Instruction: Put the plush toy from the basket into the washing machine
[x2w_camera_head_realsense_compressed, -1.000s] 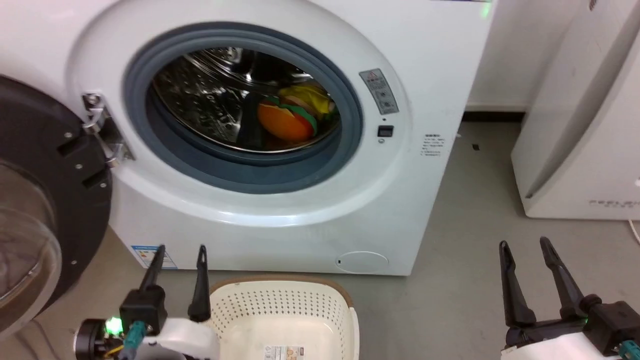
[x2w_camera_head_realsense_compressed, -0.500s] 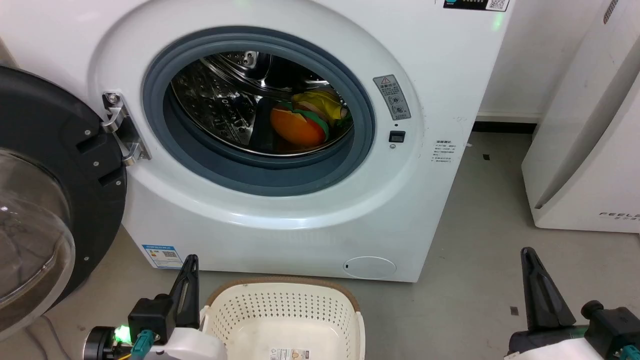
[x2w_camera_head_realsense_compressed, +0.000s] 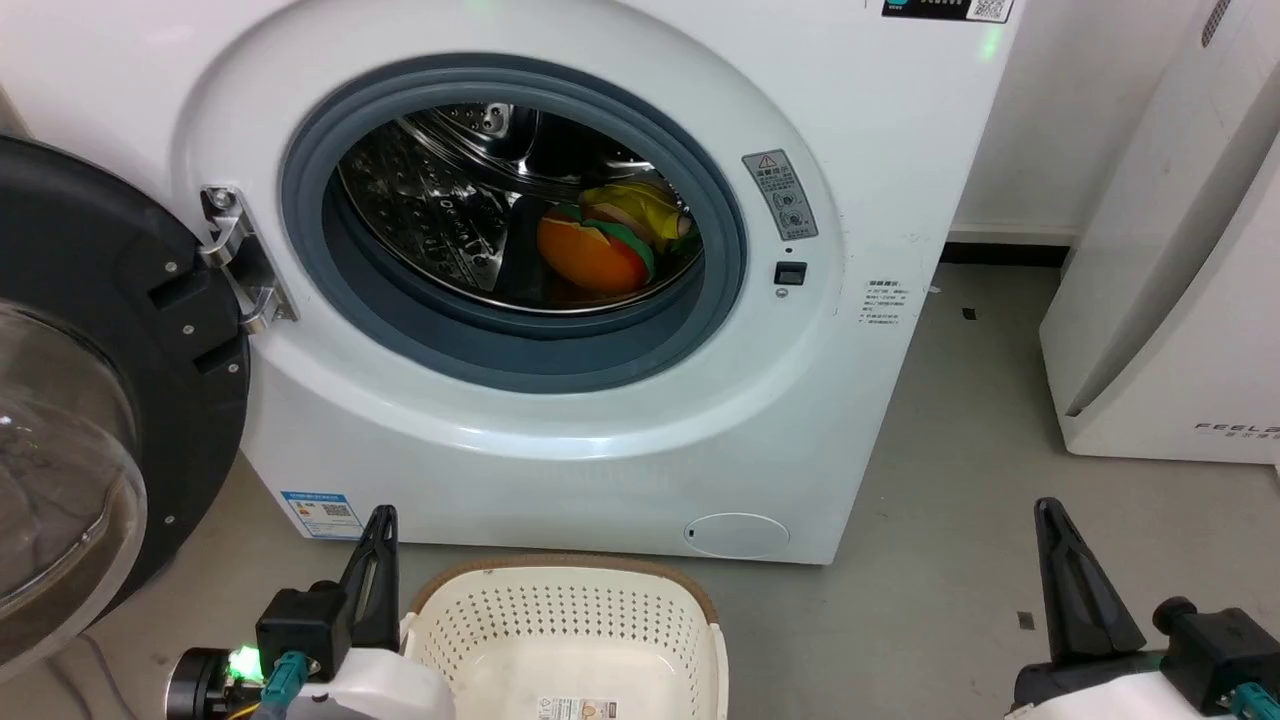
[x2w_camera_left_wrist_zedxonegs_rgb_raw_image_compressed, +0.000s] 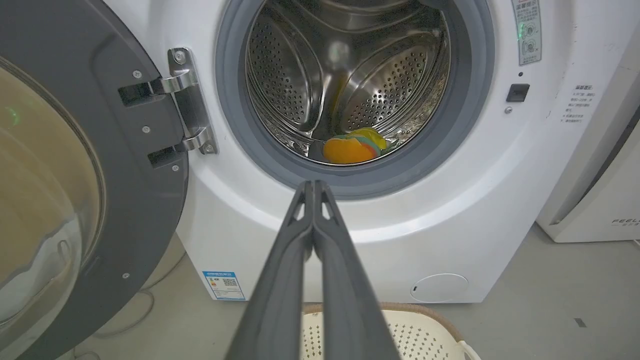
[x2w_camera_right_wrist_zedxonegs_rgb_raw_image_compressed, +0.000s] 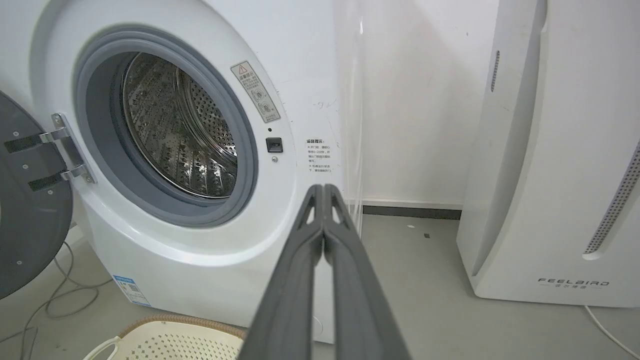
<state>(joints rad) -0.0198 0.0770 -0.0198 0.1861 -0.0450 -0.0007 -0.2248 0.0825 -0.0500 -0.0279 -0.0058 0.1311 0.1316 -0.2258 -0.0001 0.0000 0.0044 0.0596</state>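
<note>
The plush toy (x2w_camera_head_realsense_compressed: 598, 248) lies inside the steel drum of the washing machine (x2w_camera_head_realsense_compressed: 620, 440), orange bottom facing out, yellow top behind it; its head is hidden. In the left wrist view the plush toy (x2w_camera_left_wrist_zedxonegs_rgb_raw_image_compressed: 352, 147) rests low in the drum. The cream basket (x2w_camera_head_realsense_compressed: 560, 572) stands on the floor before the machine, holding just its paper label. My left gripper (x2w_camera_head_realsense_compressed: 382, 515) is shut on nothing, just left of the basket. My right gripper (x2w_camera_head_realsense_compressed: 1047, 508) is shut too, over bare floor at the right. Both wrist views show the left gripper (x2w_camera_left_wrist_zedxonegs_rgb_raw_image_compressed: 314, 185) and right gripper (x2w_camera_right_wrist_zedxonegs_rgb_raw_image_compressed: 323, 187) pressed together.
The black-framed glass door (x2w_camera_head_realsense_compressed: 90, 300) stands swung open at the left. A white slanted FEELBIRD appliance (x2w_camera_head_realsense_compressed: 1170, 300) stands at the right, with grey floor between it and the washer. Cables (x2w_camera_right_wrist_zedxonegs_rgb_raw_image_compressed: 45, 300) lie on the floor under the door.
Both grippers went from open a second ago to shut now. The head camera shifted a little, moving the whole picture. The toy stays in the drum.
</note>
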